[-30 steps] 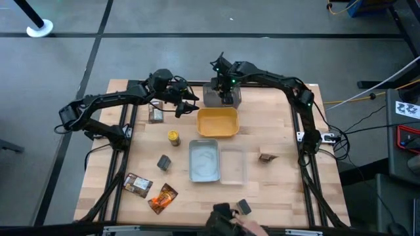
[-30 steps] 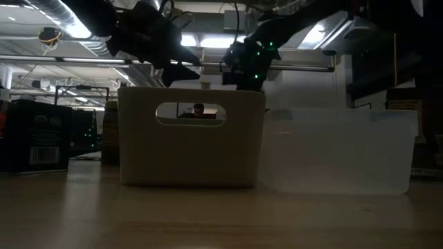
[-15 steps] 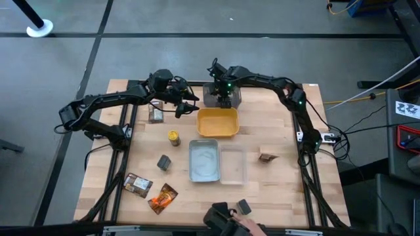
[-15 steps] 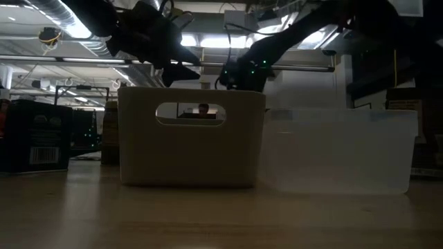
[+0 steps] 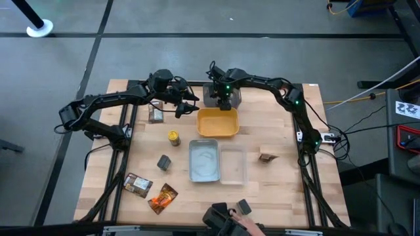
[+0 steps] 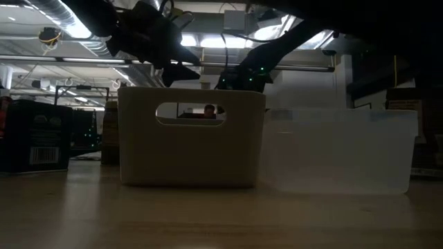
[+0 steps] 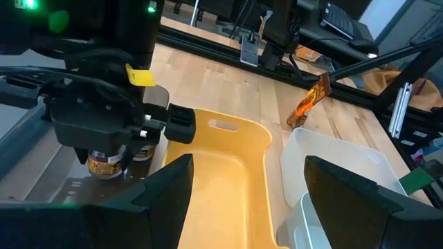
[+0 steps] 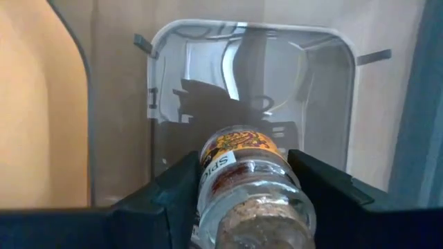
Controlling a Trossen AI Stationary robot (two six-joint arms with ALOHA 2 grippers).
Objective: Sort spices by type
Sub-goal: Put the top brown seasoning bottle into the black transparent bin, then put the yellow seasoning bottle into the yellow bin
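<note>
My right gripper (image 5: 223, 99) reaches down into the grey tray (image 5: 235, 98) at the table's far side, shut on a small glass spice jar (image 8: 248, 185) with a brown label. In the left wrist view that jar (image 7: 104, 163) hangs low in the tray. My left gripper (image 5: 190, 101) hovers open and empty just left of the tray, above the yellow tray (image 5: 218, 123). The yellow-lidded jar (image 5: 173, 137), a dark cube (image 5: 164, 162), a brown packet (image 5: 138, 185) and an orange packet (image 5: 164, 198) lie on the wood. My right gripper pinches the jar's glass body (image 8: 208, 190) between its two fingers (image 8: 173, 190), one on each side. The fingers point steeply down and lie along the jar. The jar hangs upright below them inside the grey tray. Whether its lower end touches the tray floor, I cannot tell.
A pale-blue tray (image 5: 203, 160) and a clear tray (image 5: 234, 165) stand side by side mid-table. A box (image 5: 155, 114) sits far left and a small brown item (image 5: 266, 157) at the right. A person's hand (image 5: 231, 223) shows at the near edge by a dark cube (image 5: 243, 207).
My right gripper has sunk with the jar from above the grey tray down into it, tipping a little steeper. My left gripper has kept still.
</note>
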